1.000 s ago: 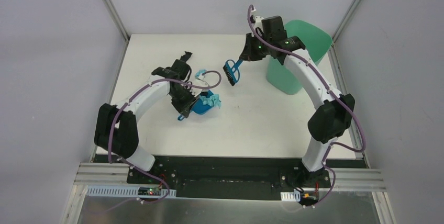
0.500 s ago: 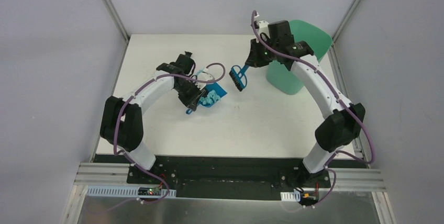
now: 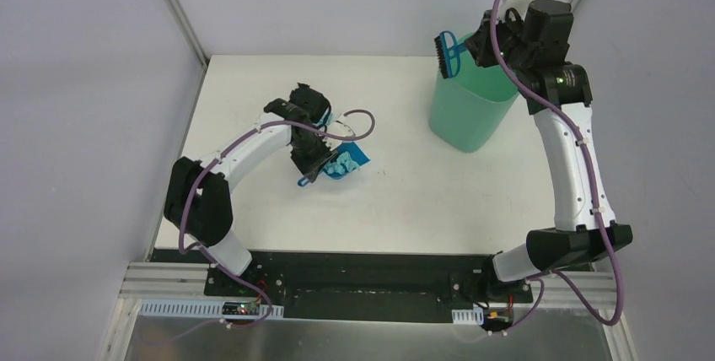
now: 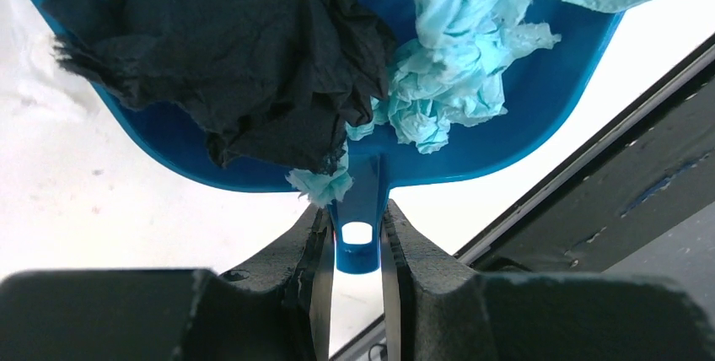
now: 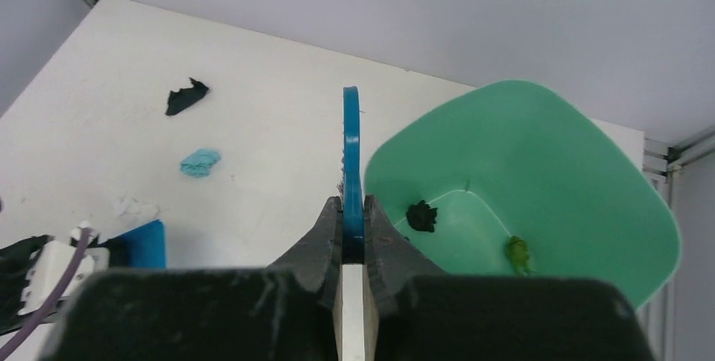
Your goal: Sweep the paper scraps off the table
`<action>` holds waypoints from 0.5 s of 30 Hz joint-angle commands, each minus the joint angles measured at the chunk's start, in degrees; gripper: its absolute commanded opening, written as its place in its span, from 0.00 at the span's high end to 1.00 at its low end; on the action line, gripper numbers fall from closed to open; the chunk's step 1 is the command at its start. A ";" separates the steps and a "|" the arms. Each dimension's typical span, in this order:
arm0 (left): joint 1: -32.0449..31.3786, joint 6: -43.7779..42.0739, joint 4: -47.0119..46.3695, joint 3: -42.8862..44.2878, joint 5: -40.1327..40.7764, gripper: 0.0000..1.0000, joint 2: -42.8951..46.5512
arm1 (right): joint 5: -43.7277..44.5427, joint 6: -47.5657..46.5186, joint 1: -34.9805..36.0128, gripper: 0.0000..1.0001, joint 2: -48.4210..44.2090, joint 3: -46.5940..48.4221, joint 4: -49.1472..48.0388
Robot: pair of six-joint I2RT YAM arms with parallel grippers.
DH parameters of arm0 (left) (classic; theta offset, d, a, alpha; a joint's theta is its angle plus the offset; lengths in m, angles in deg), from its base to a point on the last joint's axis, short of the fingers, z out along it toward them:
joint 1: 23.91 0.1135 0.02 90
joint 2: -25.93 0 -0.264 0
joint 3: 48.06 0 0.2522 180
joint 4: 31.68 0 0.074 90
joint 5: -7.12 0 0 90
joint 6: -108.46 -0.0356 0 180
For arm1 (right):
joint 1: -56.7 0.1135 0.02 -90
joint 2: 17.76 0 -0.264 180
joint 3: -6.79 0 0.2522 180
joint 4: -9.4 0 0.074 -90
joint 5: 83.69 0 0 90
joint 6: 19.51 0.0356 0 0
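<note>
My left gripper (image 4: 358, 243) is shut on the handle of the blue dustpan (image 4: 523, 125), seen left of centre above the white table (image 3: 405, 201) in the top view (image 3: 344, 161). The pan holds paper scraps: a black wad (image 4: 244, 83) and light teal bits (image 4: 438, 83). My right gripper (image 5: 352, 226) is shut on the blue brush (image 5: 351, 150), held high by the green bin's near rim (image 3: 447, 53). Loose scraps lie on the table: black (image 5: 186, 96), teal (image 5: 200, 162), white (image 5: 135, 207). The left arm hides them in the top view.
The green bin (image 3: 472, 112) stands at the table's back right. A black scrap (image 5: 420, 215) and a green one (image 5: 517, 253) lie in it. Grey walls enclose the table. The black front edge (image 3: 362, 264) runs between the arm bases.
My right arm has lifted the brush from mid-table up and right to the bin's rim. My left arm has shifted the loaded dustpan slightly right and back.
</note>
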 commanded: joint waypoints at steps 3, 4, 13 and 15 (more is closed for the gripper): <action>0.37 -1.12 5.93 -0.10 10.96 1.00 3.19 | 0.56 -2.38 -2.59 1.00 -0.59 -1.18 -1.87; 0.44 -1.41 6.64 -0.79 12.63 1.00 3.77 | -1.54 -1.46 -2.57 1.00 -0.75 -2.30 -2.46; 5.93 0.19 16.20 -8.49 14.10 1.00 7.82 | -4.68 -5.49 7.64 1.00 3.30 -5.23 -3.02; 8.03 -0.13 16.51 -10.22 12.74 1.00 9.22 | -3.96 -8.30 12.23 1.00 6.12 -5.27 -2.71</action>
